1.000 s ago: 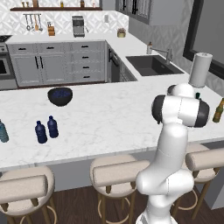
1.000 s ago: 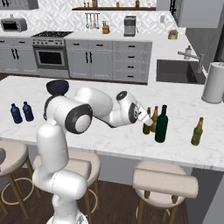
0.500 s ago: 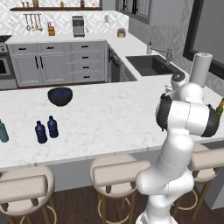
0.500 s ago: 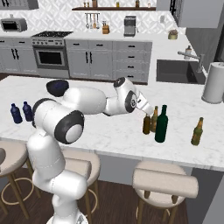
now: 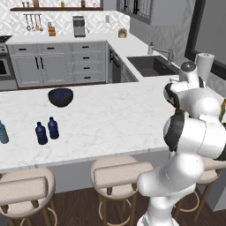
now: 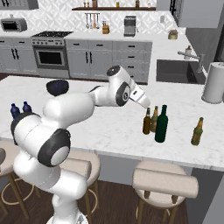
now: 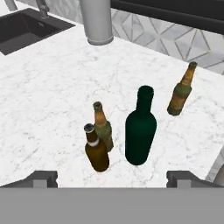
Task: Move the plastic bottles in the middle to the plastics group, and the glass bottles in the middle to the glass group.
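A tall dark green wine bottle (image 7: 140,132) is seen upright on the white marble counter (image 7: 52,96), just ahead of the gripper (image 7: 111,177) and between its widely spread, empty finger tips. Touching or nearly touching its side, slightly left of centre, a brown long-necked bottle (image 7: 96,150) and an olive green beer bottle (image 7: 103,128) are stood together; an amber bottle (image 7: 181,90) is set apart, further ahead to the right. Four glass bottles are counted here, apparently gathered as the glass group. A paper-towel roll (image 7: 97,21) is stood far ahead. Two dark blue plastic bottles (image 5: 47,130) are kept well behind the gripper beside a pale teal one (image 5: 3,133), seemingly sorted as plastics.
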{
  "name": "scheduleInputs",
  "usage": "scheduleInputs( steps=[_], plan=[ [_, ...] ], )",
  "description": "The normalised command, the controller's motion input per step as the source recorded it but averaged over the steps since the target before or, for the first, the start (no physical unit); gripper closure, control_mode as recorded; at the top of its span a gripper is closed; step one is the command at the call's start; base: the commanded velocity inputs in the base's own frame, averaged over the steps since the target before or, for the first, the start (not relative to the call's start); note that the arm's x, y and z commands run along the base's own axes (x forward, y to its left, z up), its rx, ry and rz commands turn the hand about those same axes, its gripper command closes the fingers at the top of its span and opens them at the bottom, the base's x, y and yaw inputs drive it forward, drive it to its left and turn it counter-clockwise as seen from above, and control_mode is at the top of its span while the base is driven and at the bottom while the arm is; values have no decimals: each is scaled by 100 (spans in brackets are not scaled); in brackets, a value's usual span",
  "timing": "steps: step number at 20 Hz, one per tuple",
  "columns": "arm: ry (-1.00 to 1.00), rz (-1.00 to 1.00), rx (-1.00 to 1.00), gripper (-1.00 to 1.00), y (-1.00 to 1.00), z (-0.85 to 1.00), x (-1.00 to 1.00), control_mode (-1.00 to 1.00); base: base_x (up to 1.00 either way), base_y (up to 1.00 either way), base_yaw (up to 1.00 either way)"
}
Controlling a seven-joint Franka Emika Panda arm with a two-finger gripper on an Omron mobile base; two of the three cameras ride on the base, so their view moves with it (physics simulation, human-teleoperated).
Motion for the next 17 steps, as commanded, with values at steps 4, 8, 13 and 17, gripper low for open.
scheduleInputs(
  steps=[4, 8, 13, 17],
  plan=[
    [0, 25, 0, -100, 62, 0, -99, -100, 0, 0, 0],
    [0, 31, 0, -100, 69, 0, -100, -100, 0, 0, 0],
    [0, 38, 0, -100, 70, 0, -100, -100, 0, 0, 0],
    [0, 43, 0, -100, 72, 0, -100, -100, 0, 0, 0]
  ],
)
